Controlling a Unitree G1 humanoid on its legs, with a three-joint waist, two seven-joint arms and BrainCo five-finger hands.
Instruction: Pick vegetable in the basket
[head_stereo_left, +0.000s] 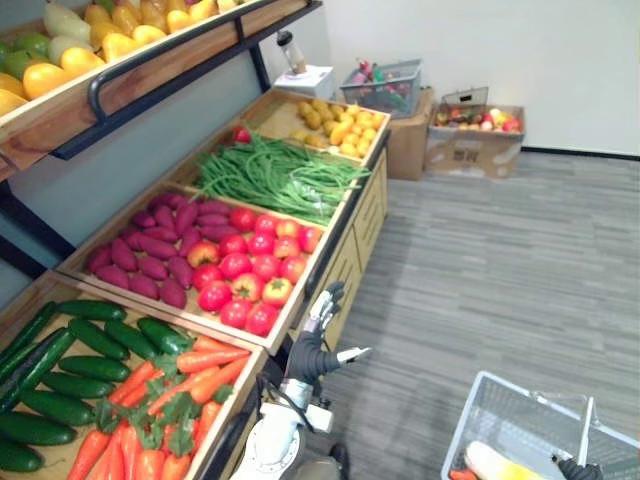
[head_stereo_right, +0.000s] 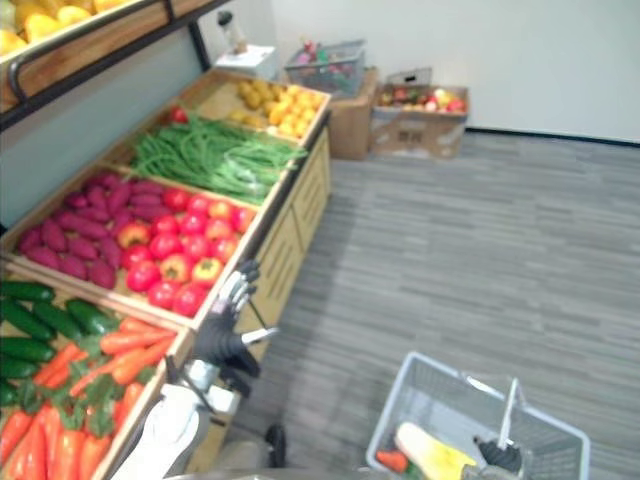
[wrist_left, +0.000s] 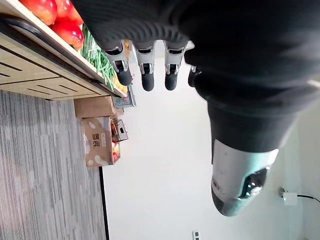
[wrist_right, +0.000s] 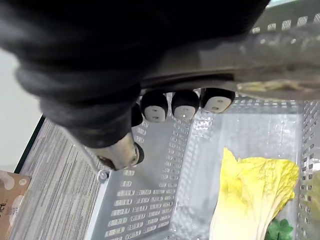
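The right hand is clutching the wire basket's handle. The left hand, fingers relaxed, is hovering just beside the tomatoes lying in their crate; smooth and squashable, they are probably needing gentle whole-fruit cupping.

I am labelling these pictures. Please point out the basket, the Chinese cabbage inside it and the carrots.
basket (head_stereo_left: 500, 415): left eye view, on its mesh side wall.
Chinese cabbage (wrist_right: 252, 192): right wrist view, on its yellow leaf.
carrots (head_stereo_left: 210, 357): left eye view, on one orange root.
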